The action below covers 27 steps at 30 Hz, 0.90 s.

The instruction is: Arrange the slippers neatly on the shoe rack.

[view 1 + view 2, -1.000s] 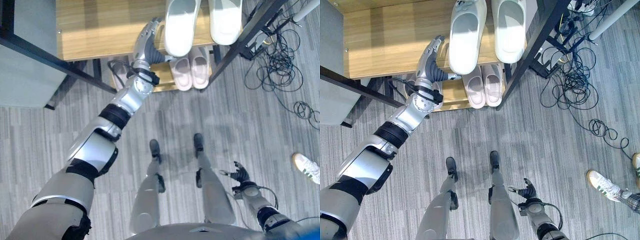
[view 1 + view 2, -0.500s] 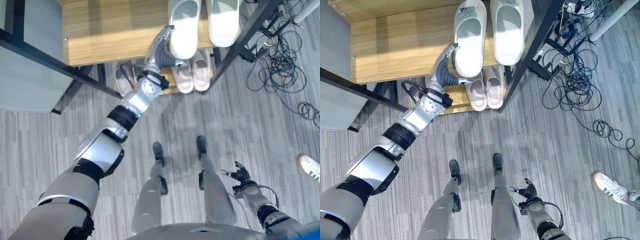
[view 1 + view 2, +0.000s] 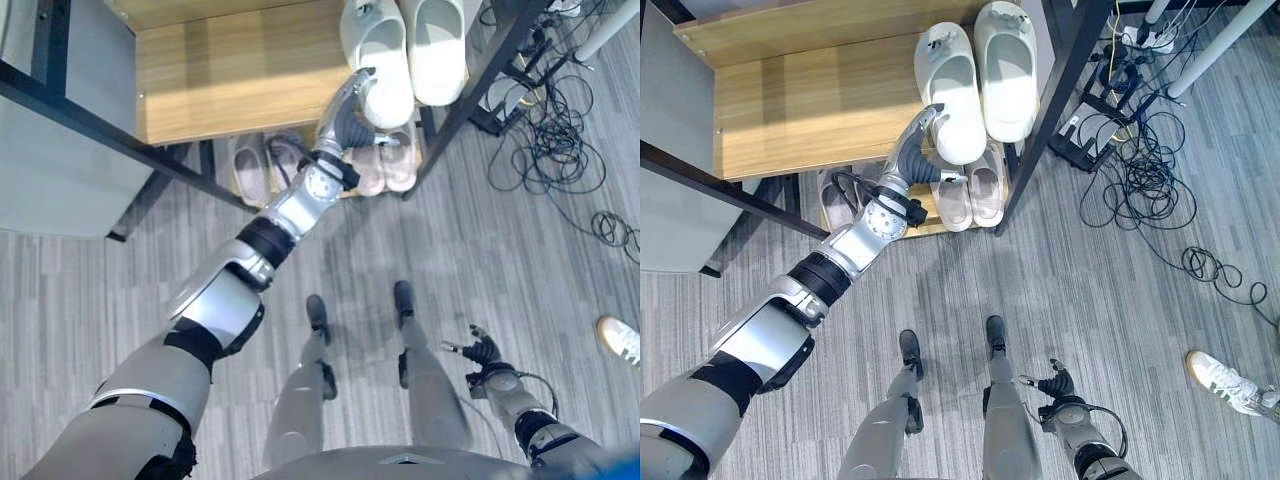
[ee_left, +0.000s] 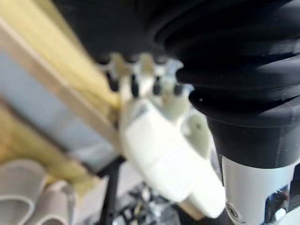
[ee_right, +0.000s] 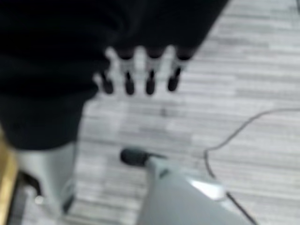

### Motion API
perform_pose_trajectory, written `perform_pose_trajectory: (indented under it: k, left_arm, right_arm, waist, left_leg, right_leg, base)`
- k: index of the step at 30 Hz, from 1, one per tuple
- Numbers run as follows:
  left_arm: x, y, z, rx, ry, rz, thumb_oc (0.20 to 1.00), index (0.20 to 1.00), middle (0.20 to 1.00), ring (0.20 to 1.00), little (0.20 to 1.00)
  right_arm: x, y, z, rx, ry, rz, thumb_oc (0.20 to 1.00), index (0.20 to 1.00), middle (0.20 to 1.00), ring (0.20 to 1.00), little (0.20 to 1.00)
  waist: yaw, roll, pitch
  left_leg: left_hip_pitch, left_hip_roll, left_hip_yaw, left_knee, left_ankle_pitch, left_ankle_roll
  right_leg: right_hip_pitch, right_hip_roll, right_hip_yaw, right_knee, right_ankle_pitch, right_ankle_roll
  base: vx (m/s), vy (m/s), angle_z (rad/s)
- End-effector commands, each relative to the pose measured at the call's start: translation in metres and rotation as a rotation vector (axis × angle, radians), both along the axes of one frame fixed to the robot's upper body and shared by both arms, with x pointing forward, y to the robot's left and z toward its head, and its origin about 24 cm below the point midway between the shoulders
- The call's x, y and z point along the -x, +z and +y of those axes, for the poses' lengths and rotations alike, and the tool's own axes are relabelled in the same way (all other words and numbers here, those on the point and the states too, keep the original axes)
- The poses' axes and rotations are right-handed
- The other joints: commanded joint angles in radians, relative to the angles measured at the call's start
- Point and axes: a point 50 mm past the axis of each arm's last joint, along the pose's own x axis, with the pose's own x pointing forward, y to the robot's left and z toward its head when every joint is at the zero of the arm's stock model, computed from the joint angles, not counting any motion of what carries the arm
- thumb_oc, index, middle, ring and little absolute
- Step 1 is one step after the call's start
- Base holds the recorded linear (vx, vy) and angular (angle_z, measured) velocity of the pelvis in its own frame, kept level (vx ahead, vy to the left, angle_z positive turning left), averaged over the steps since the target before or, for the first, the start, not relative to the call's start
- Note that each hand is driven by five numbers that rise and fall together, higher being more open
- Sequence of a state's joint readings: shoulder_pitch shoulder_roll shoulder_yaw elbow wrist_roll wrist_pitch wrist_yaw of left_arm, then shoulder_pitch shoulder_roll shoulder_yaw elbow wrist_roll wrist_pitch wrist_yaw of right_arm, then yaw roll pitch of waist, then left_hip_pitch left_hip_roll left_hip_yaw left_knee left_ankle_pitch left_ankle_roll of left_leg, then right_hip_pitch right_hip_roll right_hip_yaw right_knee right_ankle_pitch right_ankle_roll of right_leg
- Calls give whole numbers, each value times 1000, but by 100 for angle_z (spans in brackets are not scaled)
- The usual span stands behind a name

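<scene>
Two white slippers lie on the wooden top shelf (image 3: 800, 100) of the rack, toes pointing away from me. The left slipper (image 3: 952, 90) lies tight against the right one (image 3: 1007, 62), and its heel reaches the shelf's front edge. My left hand (image 3: 917, 150) lies along the left slipper's outer side with straight fingers (image 4: 140, 84) touching it and the thumb under the heel. My right hand (image 3: 1055, 383) hangs low by my right side, fingers (image 5: 140, 79) relaxed and holding nothing.
On the lower shelf are a pale pink pair (image 3: 970, 195) and a grey pair (image 3: 250, 165). A dark rack post (image 3: 1060, 80) rises just right of the white slippers. Cables (image 3: 1150, 190) spread over the floor at right. A person's white shoe (image 3: 1215, 372) stands at far right.
My left hand has moved right along the top shelf. The left white slipper has slid with it until it rests against the right one. The camera has shifted too.
</scene>
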State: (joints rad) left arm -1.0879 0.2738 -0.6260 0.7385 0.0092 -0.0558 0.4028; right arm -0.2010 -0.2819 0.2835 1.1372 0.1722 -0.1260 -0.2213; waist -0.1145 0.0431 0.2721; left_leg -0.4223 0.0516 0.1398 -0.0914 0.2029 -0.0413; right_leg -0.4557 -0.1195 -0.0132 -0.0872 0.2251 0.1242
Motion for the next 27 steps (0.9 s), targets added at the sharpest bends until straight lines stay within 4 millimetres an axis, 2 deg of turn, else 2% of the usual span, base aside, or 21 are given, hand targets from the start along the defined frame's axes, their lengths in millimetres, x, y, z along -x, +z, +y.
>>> perform_pose_trajectory:
  k: [1, 6, 9, 14, 18, 27]
  left_arm:
    - [-3, 58, -10, 50, -22, -161, 1000, 1000, 1000, 1000, 1000]
    - [-7, 65, 2, 14, 40, -197, 1000, 1000, 1000, 1000, 1000]
    - [-9, 67, 18, 36, 92, -213, 1000, 1000, 1000, 1000, 1000]
    - [-9, 65, 27, 78, 116, -216, 1000, 1000, 1000, 1000, 1000]
    - [-8, 61, 27, 77, 110, -212, 1000, 1000, 1000, 1000, 1000]
    - [-7, 61, 10, 68, 69, -208, 1000, 1000, 1000, 1000, 1000]
  right_arm:
    - [-12, 11, -16, 49, -1, -35, 1000, 1000, 1000, 1000, 1000]
    - [-6, 9, -18, 57, 3, -19, 1000, 1000, 1000, 1000, 1000]
    - [-3, 6, -16, 51, 8, -13, 1000, 1000, 1000, 1000, 1000]
    - [0, 5, -14, 47, 12, -10, 1000, 1000, 1000, 1000, 1000]
    - [0, 4, -13, 49, 20, -8, 1000, 1000, 1000, 1000, 1000]
    - [1, 5, -16, 63, 24, -7, 1000, 1000, 1000, 1000, 1000]
  waist:
    - [1, -7, 64]
    - [-3, -6, 57]
    - [-3, -6, 50]
    - [-3, -9, 44]
    - [-5, -12, 41]
    - [-11, -19, 42]
  left_leg:
    - [-32, -16, -31, 59, -109, -29]
    - [-26, -13, -30, 54, -106, -28]
    - [-22, -12, -31, 54, -106, -30]
    - [-22, -11, -35, 54, -108, -30]
    - [-25, -12, -35, 55, -109, -30]
    - [-30, -16, -35, 41, -100, -30]
  right_leg:
    - [9, -32, -41, 67, -123, 54]
    - [12, -31, -40, 64, -123, 54]
    - [15, -30, -40, 65, -125, 52]
    - [17, -29, -42, 66, -126, 50]
    - [14, -29, -43, 68, -127, 49]
    - [2, -31, -42, 68, -121, 52]
  base:
    - [0, 0, 0]
    - [10, -9, -4]
    - [9, -6, -2]
    - [0, 0, 0]
    - [0, 0, 0]
    - [0, 0, 0]
